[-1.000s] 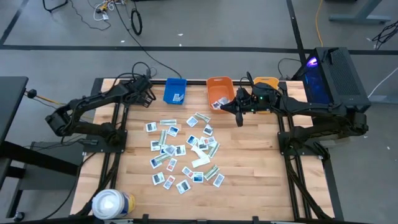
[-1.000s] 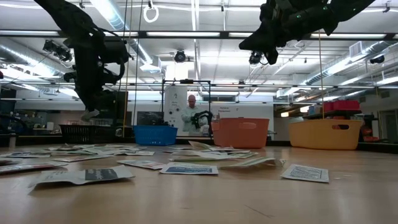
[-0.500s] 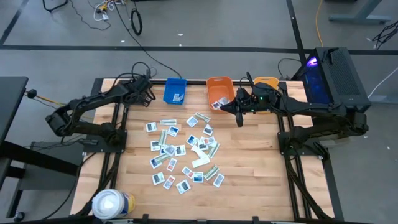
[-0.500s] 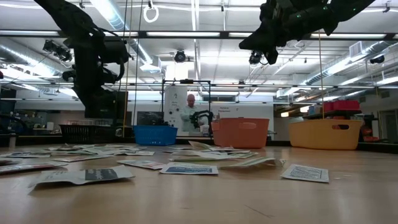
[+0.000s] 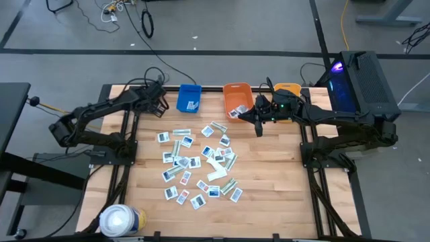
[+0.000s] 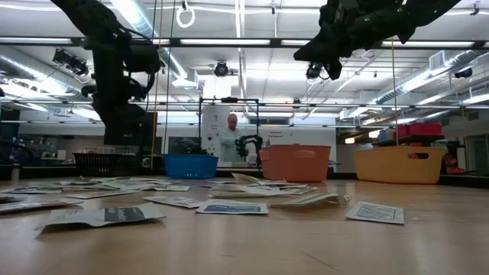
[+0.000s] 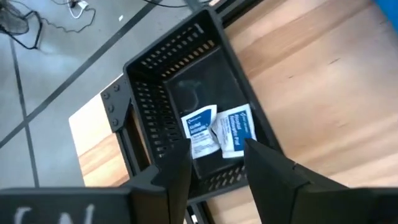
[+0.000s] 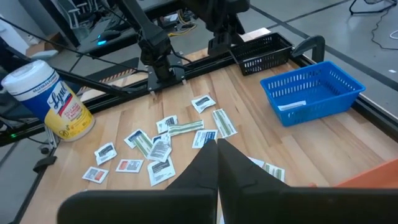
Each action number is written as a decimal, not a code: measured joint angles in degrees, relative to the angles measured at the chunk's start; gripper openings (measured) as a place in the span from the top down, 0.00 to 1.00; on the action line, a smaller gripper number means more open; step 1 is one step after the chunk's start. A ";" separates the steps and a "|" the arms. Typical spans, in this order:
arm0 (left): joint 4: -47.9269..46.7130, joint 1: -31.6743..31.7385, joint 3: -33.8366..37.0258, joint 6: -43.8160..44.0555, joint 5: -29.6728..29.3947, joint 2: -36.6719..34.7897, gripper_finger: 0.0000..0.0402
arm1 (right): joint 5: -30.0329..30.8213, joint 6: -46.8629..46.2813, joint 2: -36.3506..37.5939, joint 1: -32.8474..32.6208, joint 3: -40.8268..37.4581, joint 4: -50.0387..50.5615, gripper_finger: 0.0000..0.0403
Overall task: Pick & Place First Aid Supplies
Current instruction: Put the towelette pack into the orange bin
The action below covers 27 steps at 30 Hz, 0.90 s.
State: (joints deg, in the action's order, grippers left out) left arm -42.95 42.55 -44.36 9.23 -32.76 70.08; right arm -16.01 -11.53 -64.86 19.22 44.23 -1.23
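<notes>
The first aid supplies (image 5: 198, 165) are small flat packets lying scattered on the middle of the wooden table, also seen in the right wrist view (image 8: 161, 140). Two more packets (image 7: 200, 129) (image 7: 236, 129) lie on the floor of a black basket (image 7: 186, 81) at the table's far left. My left gripper (image 7: 217, 165) hangs open above that basket (image 5: 153, 102) with nothing between its fingers. My right gripper (image 5: 258, 125) is shut and empty, held high over the table in front of the orange bin (image 5: 237, 99).
A blue bin (image 5: 189, 97), the orange bin and a yellow bin (image 5: 287, 91) stand in a row along the far edge. A large white tub of wipes with a blue and yellow label (image 5: 121, 220) stands at the near left corner. A person (image 6: 231, 137) stands in the room beyond the table.
A white packet that showed at my left gripper's fingertips a second ago no longer shows there. My right arm has kept still.
</notes>
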 joint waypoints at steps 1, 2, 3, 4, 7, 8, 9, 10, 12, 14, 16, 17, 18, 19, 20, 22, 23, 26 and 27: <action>-1.05 -0.61 -0.76 0.59 0.03 0.00 0.63 | 0.00 0.00 0.00 0.00 0.00 0.00 1.00; -2.07 -1.31 -1.63 0.92 0.18 -0.02 0.64 | 0.00 0.00 0.00 0.00 0.00 0.00 1.00; -3.01 -1.99 -2.39 1.31 0.47 -0.18 0.64 | 0.00 0.00 0.00 0.00 0.00 0.01 1.00; -3.90 -2.66 -3.12 1.94 0.89 -0.47 0.65 | 0.00 0.00 0.00 0.00 0.00 0.02 1.00; -4.96 -5.14 -4.59 3.91 3.48 -1.57 0.67 | 0.00 0.00 0.00 0.00 0.00 0.04 1.00; -5.18 -6.03 -4.68 4.59 4.37 -2.12 0.67 | -0.02 0.00 0.00 0.00 0.00 0.08 1.00; -5.27 -6.87 -4.72 5.13 5.00 -2.75 0.68 | -0.03 0.00 0.00 -0.01 0.00 0.10 1.00; -5.42 -7.72 -4.74 5.21 5.21 -3.35 0.68 | -0.03 0.00 0.00 -0.06 0.00 0.17 1.00; -6.06 -9.33 -4.74 5.22 5.19 -4.36 0.69 | 0.02 0.00 0.00 -0.30 0.00 0.36 1.00; -6.44 -10.87 -4.74 5.26 5.42 -5.68 0.70 | -0.03 0.00 0.00 -0.51 0.00 0.82 1.00; -6.86 -12.46 -4.74 5.50 5.97 -7.08 0.70 | 0.00 0.02 0.00 -0.84 0.00 1.42 1.00; -7.27 -13.25 -4.74 5.78 6.05 -7.73 0.70 | 0.01 0.02 0.00 -1.00 0.00 1.79 1.00; -7.84 -14.13 -4.74 6.22 6.09 -8.48 0.70 | -0.01 0.02 0.00 -1.22 0.00 2.04 1.00; -8.53 -15.02 -4.74 6.68 6.09 -9.24 0.70 | 0.02 0.04 0.00 -1.44 0.00 2.17 1.00; -9.22 -15.98 -4.74 6.96 6.08 -9.93 0.70 | 0.04 0.11 0.00 -1.65 0.00 2.28 1.00; -11.10 -18.08 -4.74 7.09 6.09 -11.05 0.70 | 0.05 0.49 0.00 -2.12 0.00 2.32 1.00; -11.85 -19.24 -4.74 7.08 6.07 -11.53 0.70 | 0.09 0.72 0.00 -2.32 0.00 2.32 1.00; -13.34 -22.72 -3.77 6.96 5.80 -12.88 0.70 | 0.13 1.48 0.00 -2.98 0.00 2.29 1.00; -13.62 -23.86 -2.84 6.87 5.80 -13.53 0.70 | 0.13 1.49 0.00 -3.12 0.00 2.29 1.00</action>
State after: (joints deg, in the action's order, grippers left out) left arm -56.57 18.69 -47.21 16.10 -26.96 56.56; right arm -15.88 -10.04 -64.86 16.11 44.23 1.06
